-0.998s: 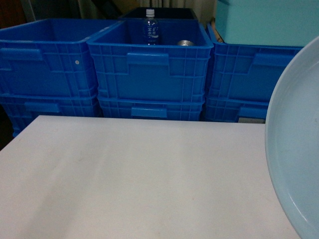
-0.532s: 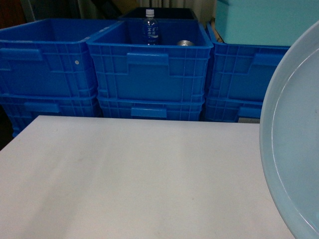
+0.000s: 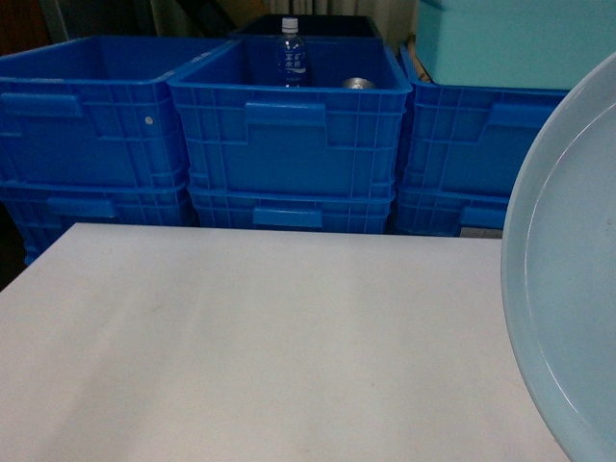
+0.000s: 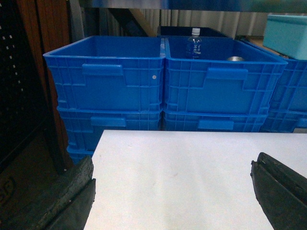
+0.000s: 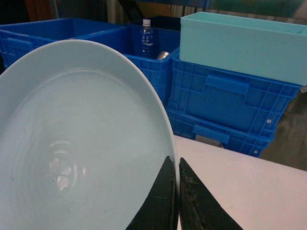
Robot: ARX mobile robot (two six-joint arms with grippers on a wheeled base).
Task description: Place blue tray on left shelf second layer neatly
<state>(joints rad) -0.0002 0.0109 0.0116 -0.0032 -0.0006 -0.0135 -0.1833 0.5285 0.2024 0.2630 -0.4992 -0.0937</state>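
The blue tray (image 3: 568, 289) is pale blue, round and smooth. It stands tilted on edge at the right of the head view and fills the left of the right wrist view (image 5: 81, 143). My right gripper (image 5: 176, 167) is shut on its rim, one dark finger on each side. My left gripper (image 4: 175, 196) is open above the white table (image 4: 192, 163), nothing between its fingers (image 4: 72, 201). Neither gripper shows in the head view. A dark blue beam (image 4: 144, 4) runs above the crates; I cannot tell which shelf layer it belongs to.
Deep-blue ribbed crates (image 3: 289, 135) are stacked in a row behind the white table (image 3: 241, 337). The middle one holds a water bottle (image 3: 292, 58) and a metal can (image 3: 358, 83). A teal box (image 3: 510, 43) sits on the right crates. A dark brown panel (image 4: 24, 96) stands left.
In the head view the tray has shifted a little to the left and upward, and shows more of itself. Nothing else has moved.
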